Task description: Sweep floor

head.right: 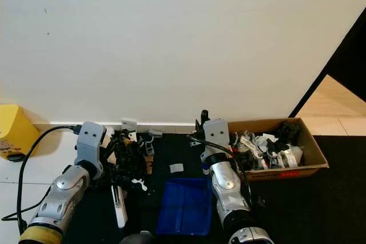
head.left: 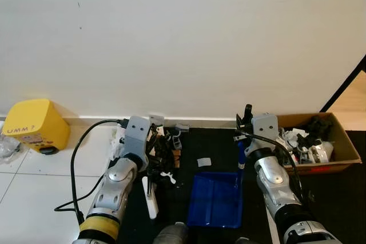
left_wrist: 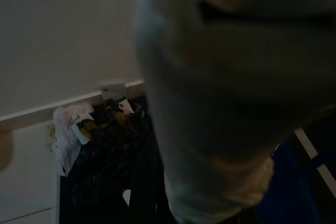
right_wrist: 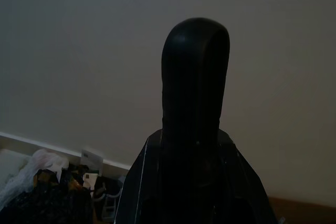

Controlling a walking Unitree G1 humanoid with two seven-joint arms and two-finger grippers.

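On the black floor mat [head.left: 197, 141], the blue dustpan [head.left: 216, 199] lies between both pincers, grips untellable.

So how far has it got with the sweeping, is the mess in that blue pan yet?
Not yet, by the look of it. The blue dustpan lies on the dark mat with nothing visible inside. The pile of rubbish sits heaped by the wall, and a pale scrap lies just beyond the pan. The left gripper is at the pile beside a white handle; the right gripper is raised near the pan's handle.
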